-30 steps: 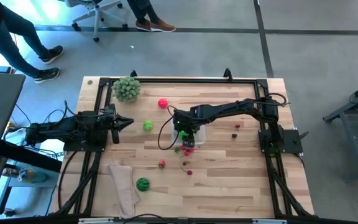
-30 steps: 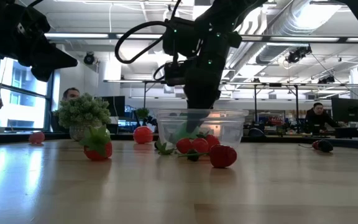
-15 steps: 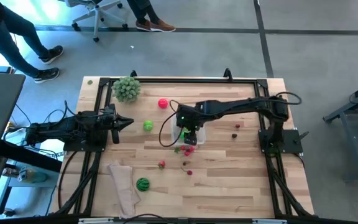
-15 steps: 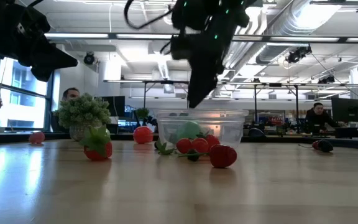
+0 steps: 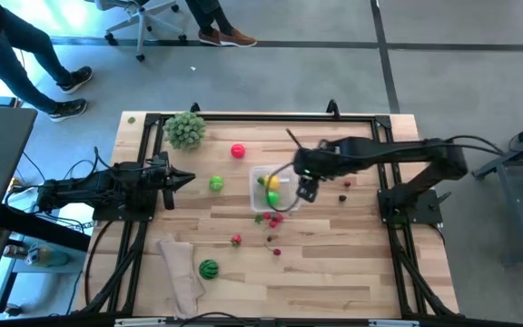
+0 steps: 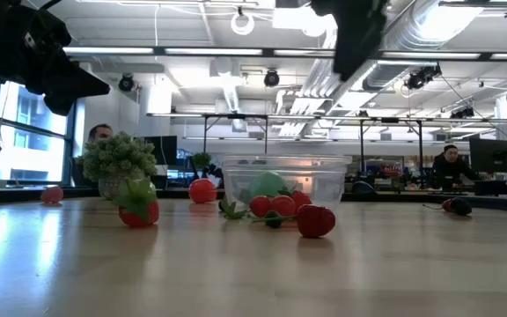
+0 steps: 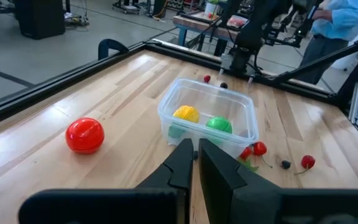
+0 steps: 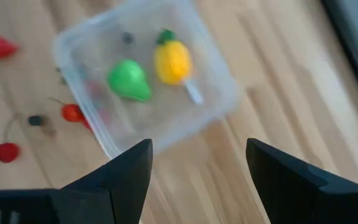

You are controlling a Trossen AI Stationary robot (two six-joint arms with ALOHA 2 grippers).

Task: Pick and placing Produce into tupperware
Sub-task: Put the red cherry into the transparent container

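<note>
High view gives us the clearest count of where we stand. Our right gripper (image 5: 308, 189) hangs above the surface just beside the tupperware (image 5: 254, 174), on the side toward its own base, with its fingers spread wide and nothing between them. The right wrist view looks down past those fingers into the tupperware (image 8: 98, 149), where a yellow fruit (image 8: 172, 60) and a green fruit (image 8: 129, 79) lie side by side, with a tiny dark piece near one wall that we cannot identify. So we judge two pieces, perhaps three, as placed.

Much of the produce is not yet in. Touching or just beside the container's near wall sits a cluster of small red cherries (image 5: 273, 219), with dark berries (image 5: 271, 240) a little further out. A red strawberry (image 5: 236, 240) lies well apart from the box, and the striped watermelon ball (image 5: 208, 268) rests near the beige cloth (image 5: 181, 270). A green ball (image 5: 216, 183) and a red ball (image 5: 238, 151) sit between the container and the leafy ball (image 5: 185, 129). Two small pieces (image 5: 345, 184) lie on the right arm's side.

Our left gripper (image 5: 187, 177) waits at its edge of the surface, fingers pressed together and empty; its wrist view shows the red ball (image 7: 84, 135) ahead. By our reckoning the task is early.
</note>
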